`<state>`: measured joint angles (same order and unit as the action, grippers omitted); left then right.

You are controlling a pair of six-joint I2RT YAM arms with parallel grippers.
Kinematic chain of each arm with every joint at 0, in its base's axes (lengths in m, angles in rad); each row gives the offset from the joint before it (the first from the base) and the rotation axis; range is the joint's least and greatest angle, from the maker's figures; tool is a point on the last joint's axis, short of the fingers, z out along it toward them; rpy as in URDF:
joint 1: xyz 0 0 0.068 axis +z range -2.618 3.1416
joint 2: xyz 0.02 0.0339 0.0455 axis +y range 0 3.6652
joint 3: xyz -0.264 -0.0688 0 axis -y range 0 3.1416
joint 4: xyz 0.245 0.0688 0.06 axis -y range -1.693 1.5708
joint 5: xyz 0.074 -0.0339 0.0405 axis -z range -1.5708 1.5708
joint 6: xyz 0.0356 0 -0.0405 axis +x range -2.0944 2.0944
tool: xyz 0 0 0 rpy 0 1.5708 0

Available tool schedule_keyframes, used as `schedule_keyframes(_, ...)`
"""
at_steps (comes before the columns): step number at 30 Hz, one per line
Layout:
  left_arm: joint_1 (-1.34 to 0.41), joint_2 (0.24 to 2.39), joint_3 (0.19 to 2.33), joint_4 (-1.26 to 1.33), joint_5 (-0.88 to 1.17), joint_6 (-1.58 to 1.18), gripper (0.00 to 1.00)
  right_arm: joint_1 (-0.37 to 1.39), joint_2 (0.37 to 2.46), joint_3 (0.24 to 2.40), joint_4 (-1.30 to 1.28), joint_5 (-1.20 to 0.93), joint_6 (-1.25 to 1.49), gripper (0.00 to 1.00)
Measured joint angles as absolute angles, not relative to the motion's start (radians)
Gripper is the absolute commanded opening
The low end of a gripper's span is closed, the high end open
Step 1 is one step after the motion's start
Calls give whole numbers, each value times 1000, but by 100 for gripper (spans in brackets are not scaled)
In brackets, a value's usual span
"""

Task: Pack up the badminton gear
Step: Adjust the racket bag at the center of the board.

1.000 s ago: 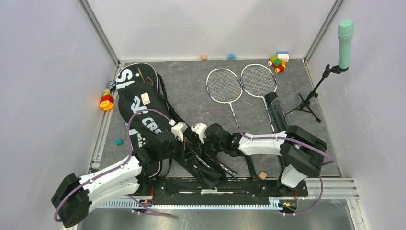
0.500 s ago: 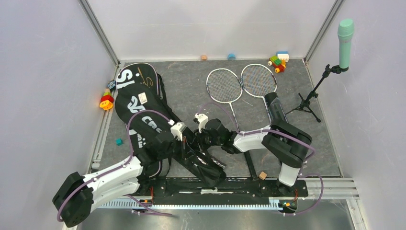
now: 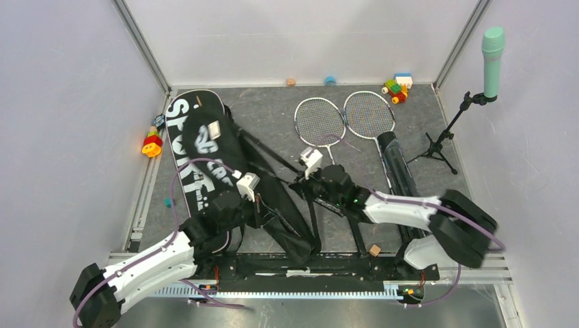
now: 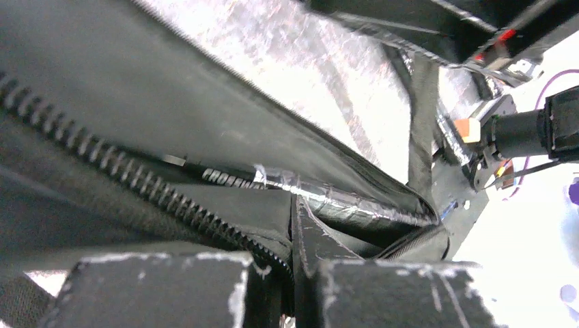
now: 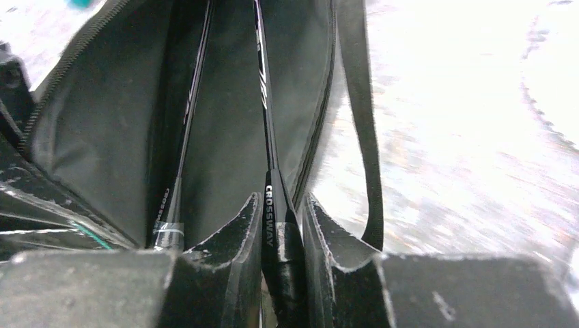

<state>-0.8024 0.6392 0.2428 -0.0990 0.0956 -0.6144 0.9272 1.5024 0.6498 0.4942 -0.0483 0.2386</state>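
A black racket bag [image 3: 198, 137] lettered "CROSSWAY" lies diagonally on the left of the mat, unzipped along its near side. My left gripper [image 3: 263, 205] is shut on the bag's zipper edge [image 4: 225, 212]. My right gripper [image 3: 300, 179] is shut on a racket handle [image 5: 276, 239] lettered "CROSSWAY", and its shaft runs into the open bag. A second racket shaft [image 5: 171, 205] lies inside beside it. Two more rackets [image 3: 319, 121] [image 3: 369, 113] lie at the back. A long black tube [image 3: 399, 171] lies to their right. No shuttlecock shows.
A mint-green microphone [image 3: 492, 51] on a black stand [image 3: 437, 147] is at the far right. Toy blocks [image 3: 397, 87] sit at the back, more [image 3: 151, 142] by the left wall, and a brown one [image 3: 374, 251] near the front rail. Walls close three sides.
My right gripper has moved back and up with the racket handle. The bag has swung round, and the "SPORT" lettering of another bag beneath now shows more. My left arm has barely moved, still gripping the bag.
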Motion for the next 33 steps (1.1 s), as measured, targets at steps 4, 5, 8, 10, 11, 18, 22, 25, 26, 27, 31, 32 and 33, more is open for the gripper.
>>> schedule_keyframes(4,-804,746,289,-9,88,-584,2,926,1316,577,415,171,219,0)
schedule_keyframes(5,-804,796,319,8,80,-572,2,926,1282,566,390,245,209,0)
schedule_keyframes(8,-807,949,415,45,36,-549,2,919,1205,540,351,424,160,0)
schedule_keyframes(10,-809,1031,451,76,-6,-544,2,911,1155,523,338,501,147,11)
schedule_keyframes(11,-809,1068,463,91,-25,-544,2,908,1137,516,330,520,142,29)
schedule_keyframes(18,-808,1217,490,168,-47,-531,2,892,1113,446,247,495,192,77)
schedule_keyframes(22,-804,1192,461,185,-39,-514,2,811,1128,410,244,373,233,76)
schedule_keyframes(25,-801,1149,415,202,-23,-509,2,750,1178,408,258,253,258,73)
schedule_keyframes(26,-800,1135,397,215,-19,-509,2,737,1196,408,262,210,266,72)
schedule_keyframes(27,-800,1126,385,224,-15,-509,2,729,1212,408,265,172,271,71)
schedule_keyframes(31,-798,1102,353,255,-2,-509,2,707,1260,408,282,-10,311,66)
schedule_keyframes(32,-797,1100,350,259,1,-509,2,704,1266,408,288,-60,323,62)
schedule_keyframes(33,-797,1097,346,264,2,-509,2,704,1269,408,297,-104,336,59)
